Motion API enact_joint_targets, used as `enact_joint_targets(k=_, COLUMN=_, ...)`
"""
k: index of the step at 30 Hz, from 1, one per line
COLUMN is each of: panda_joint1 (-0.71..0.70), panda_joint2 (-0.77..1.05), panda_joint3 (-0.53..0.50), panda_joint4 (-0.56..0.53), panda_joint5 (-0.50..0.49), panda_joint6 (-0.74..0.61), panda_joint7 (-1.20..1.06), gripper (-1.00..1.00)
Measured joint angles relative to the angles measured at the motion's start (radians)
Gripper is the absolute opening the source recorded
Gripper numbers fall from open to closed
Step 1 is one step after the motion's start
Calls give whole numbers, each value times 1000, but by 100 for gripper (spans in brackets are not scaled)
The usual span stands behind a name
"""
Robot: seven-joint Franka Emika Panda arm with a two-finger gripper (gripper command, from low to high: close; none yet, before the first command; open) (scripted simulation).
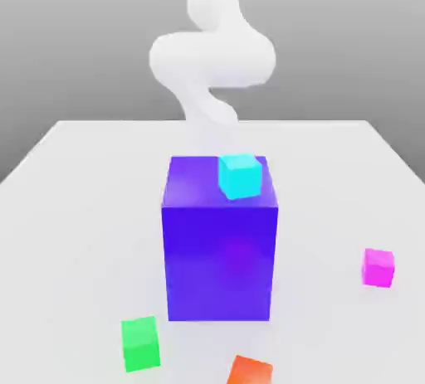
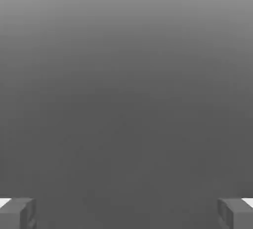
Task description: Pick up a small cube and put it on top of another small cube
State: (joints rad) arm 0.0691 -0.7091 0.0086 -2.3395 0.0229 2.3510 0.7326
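With the hand (image 2: 126, 213) spread wide and holding nothing, lower it squarely over the small bright magenta-pink cube (image 1: 378, 267), which rests on the white tabletop (image 1: 75, 208) at the exterior view's right, before closing.

Bench (image 1: 75, 208): flat, white to pale grey, matte, with no visible markings or seams. Its far edge runs straight across the exterior view, and its side edges converge toward that far edge. Faint, soft shading lies on the surface, consistent with diffuse overhead light.

Backdrop (image 1: 75, 42): plain grey behind the bench, grading from lighter at the top to darker near the bench edge. No wall joints, windows or furniture are distinguishable; it may be an open void instead of a wall.
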Motion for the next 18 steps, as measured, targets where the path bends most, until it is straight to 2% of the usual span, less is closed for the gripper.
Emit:
enact_joint_targets(k=11, panda_joint1=279, panda_joint2=403, panda_joint3=96, panda_joint4=-175, panda_joint5=75, panda_joint6=225, panda_joint7=-279, gripper=0)
enact_joint_targets(k=18, panda_joint1=426, panda_joint2=656, panda_joint3=202, panda_joint4=-285, panda_joint5=33, panda_joint6=369, panda_joint7=-390, gripper=0)
